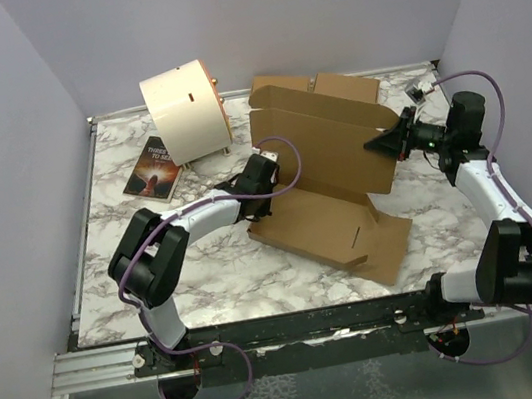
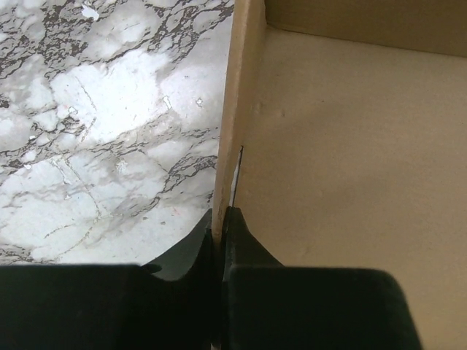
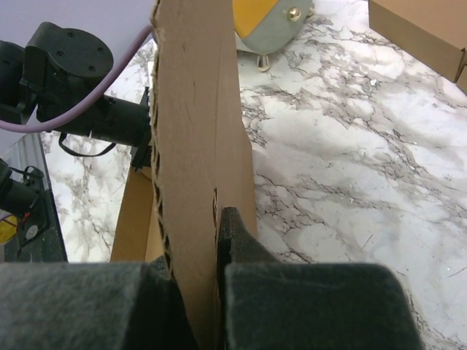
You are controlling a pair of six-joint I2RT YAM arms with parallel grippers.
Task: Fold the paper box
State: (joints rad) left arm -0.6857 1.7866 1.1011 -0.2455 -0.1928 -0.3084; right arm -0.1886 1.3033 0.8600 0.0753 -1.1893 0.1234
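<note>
Marble counter (image 1: 216, 268), paper box (image 1: 324, 150) partly upright. Left fingers (image 2: 252, 251) clamp a side wall, right fingers (image 3: 237, 244) the upright panel.

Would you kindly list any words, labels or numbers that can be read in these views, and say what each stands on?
book: pale title lettering on its dark cover, too small and blurred to read.
paper box: plain brown cardboard, no print showing.
cream drum: no print showing.
Nothing in any view can be quoted.
</note>
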